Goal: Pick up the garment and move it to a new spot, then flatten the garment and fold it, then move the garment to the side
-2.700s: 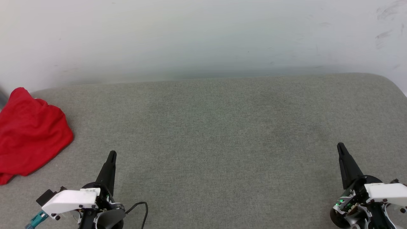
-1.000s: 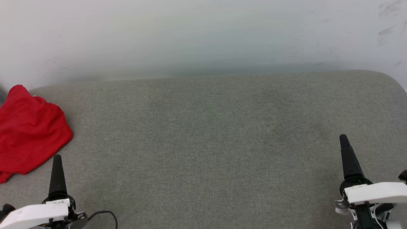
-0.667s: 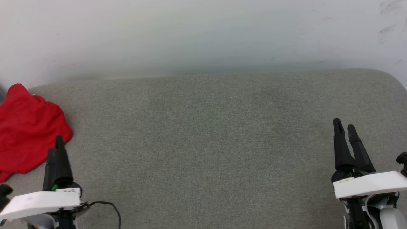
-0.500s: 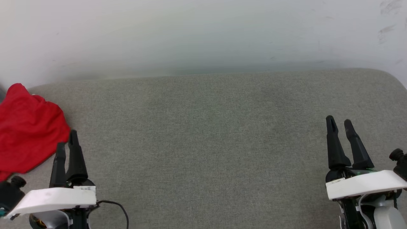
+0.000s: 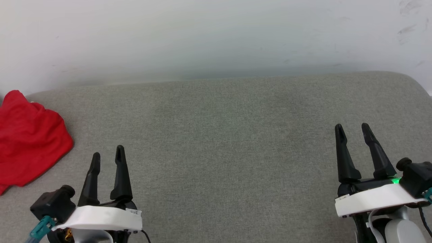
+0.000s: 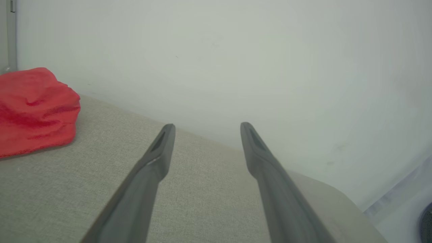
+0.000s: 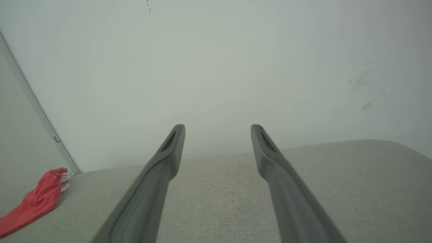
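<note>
So the garment (image 5: 30, 138) is sitting in a crumpled red heap at the far left of the grey fabric surface (image 5: 216, 141), close to the back edge by the white wall (image 5: 216, 33). The picture's left edge cuts part of it off. Nothing is touching it.

The left gripper (image 5: 108, 151) hovers well up at the near left with its fingers spread wide and nothing between them. The right gripper (image 5: 352, 126) is the same: wide apart, empty, over at the near right.

The bit that matters for the pickup is that the heap lies to the left of the left gripper and a little further back, near it but not touching. The right gripper is well apart from it, across the whole surface. So I'd say it's the left arm's job, swinging left and forward. The heap's long side seems to run roughly near-to-far along that left edge.

As for writing, none can be read. The garment is bunched up, so it's mostly plain red, with a scrap of white peeking out in the right wrist view. There's a tiny label (image 5: 135, 212) on the left gripper's white housing, but it's too small to make out.
</note>
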Robot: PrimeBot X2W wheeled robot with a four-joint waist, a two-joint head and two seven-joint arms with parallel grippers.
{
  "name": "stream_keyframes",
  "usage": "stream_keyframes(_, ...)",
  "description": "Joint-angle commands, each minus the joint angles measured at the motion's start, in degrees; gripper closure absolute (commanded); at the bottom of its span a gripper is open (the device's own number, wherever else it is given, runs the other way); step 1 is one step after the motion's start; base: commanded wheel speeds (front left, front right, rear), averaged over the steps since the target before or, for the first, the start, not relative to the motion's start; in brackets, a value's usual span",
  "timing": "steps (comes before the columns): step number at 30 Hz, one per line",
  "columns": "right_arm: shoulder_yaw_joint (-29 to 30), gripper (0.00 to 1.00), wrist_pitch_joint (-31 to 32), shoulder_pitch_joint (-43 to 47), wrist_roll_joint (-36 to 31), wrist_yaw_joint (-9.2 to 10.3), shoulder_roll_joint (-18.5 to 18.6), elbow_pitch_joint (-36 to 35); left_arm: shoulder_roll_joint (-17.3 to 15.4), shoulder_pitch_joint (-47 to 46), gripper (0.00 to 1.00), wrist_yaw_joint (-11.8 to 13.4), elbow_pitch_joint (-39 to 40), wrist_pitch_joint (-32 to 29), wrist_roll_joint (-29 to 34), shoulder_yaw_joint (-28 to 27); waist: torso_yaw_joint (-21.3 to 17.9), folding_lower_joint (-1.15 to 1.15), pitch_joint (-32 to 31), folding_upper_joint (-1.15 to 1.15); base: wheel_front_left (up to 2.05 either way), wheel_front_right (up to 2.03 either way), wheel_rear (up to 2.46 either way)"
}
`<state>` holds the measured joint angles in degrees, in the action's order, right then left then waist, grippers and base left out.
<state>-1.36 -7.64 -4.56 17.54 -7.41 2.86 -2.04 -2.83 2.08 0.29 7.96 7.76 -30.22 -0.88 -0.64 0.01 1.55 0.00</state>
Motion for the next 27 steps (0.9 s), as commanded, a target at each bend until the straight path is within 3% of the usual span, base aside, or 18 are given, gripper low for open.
stream_keyframes(1,0.1,0.0,-0.7,0.0,-2.8,-0.11,0.1,-0.2,-0.8,0.3,0.0,1.1,0.5,0.6,3.0,1.2,0.0,0.0,0.0,0.0,0.0,0.0,0.0)
stream_keyframes(9,1.6,0.0,-1.9,0.7,-9.8,-0.11,0.1,2.7,-3.1,1.7,0.0,5.5,-2.5,1.8,8.2,5.5,0.0,0.0,0.1,0.0,0.0,0.0,0.0)
stream_keyframes(20,1.3,0.0,-3.2,1.0,-14.2,-0.08,0.0,3.8,-6.2,1.6,0.0,9.4,-4.0,3.2,14.4,10.6,0.1,0.0,0.4,0.0,0.0,0.0,0.0)
stream_keyframes(27,0.2,0.0,-4.2,0.6,-17.3,-0.07,0.0,2.7,-8.0,1.5,0.0,13.2,-3.4,4.0,17.3,14.6,-0.1,-0.01,0.5,0.0,0.0,0.0,0.0)
